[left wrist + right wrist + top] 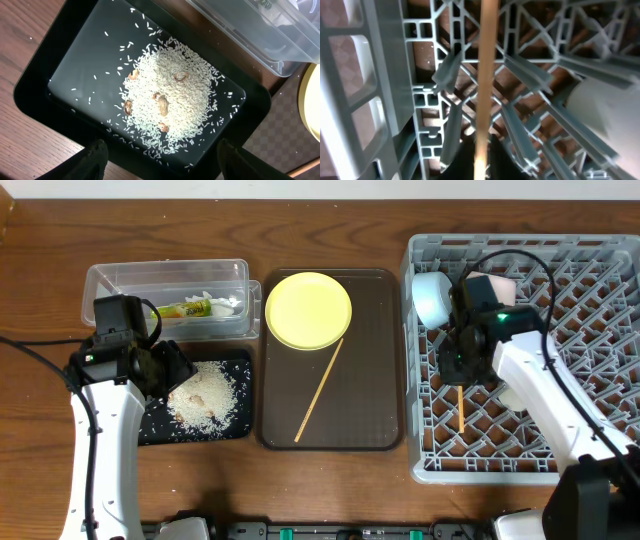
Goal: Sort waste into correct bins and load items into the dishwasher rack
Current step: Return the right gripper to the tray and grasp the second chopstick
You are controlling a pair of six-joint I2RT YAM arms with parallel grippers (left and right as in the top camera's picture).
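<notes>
My left gripper is open and empty, hovering over the far left part of the shallow black tray. The tray holds a heap of white rice with a few brown bits in it. My right gripper is shut on a wooden chopstick and holds it down among the pegs of the grey dishwasher rack. A second chopstick lies beside the yellow plate on the brown serving tray.
The clear tub behind the black tray holds the yellow-green wrapper and white tissue. A light blue bowl and a white vessel stand in the rack's far left corner, close to my right arm.
</notes>
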